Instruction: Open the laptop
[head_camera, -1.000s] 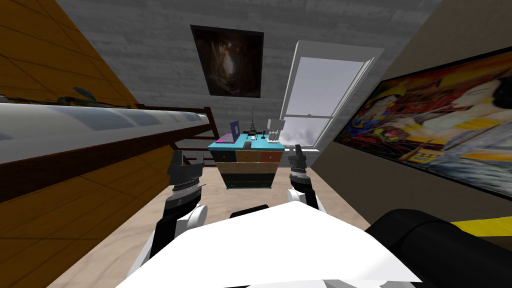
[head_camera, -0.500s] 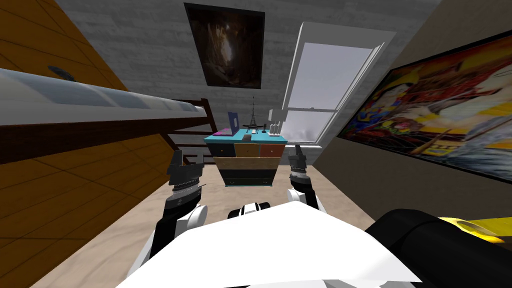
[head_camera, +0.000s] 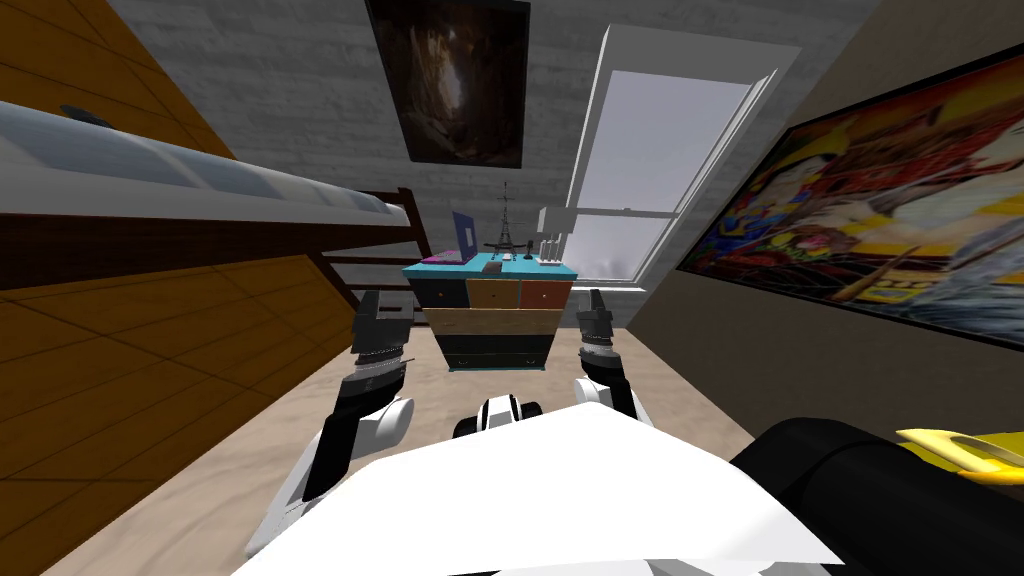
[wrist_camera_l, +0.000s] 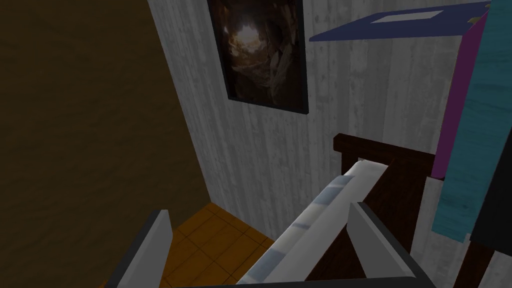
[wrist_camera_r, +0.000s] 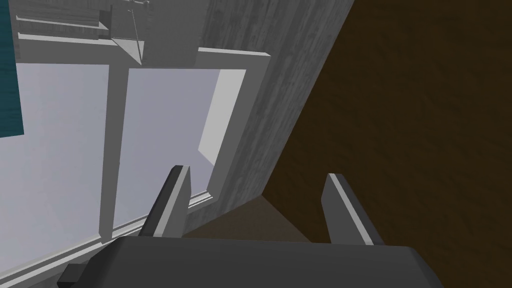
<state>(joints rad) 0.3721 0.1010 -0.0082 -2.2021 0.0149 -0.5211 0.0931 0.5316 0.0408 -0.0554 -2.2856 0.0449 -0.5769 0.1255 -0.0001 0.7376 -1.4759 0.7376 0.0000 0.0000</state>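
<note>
Approach looks like the step in hand: with the laptop mid-frame on the teal counter, well apart from the left hand and right hand, both with fingers apart, roll closer squarely before reaching.

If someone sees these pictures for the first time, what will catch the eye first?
First the large, bright painting on the wall to the robot's right. Next the chest of drawers with a turquoise top and many-coloured drawers, standing against the far wall beside the window. On its left end sits the laptop, blue lid raised over a magenta base.
</note>
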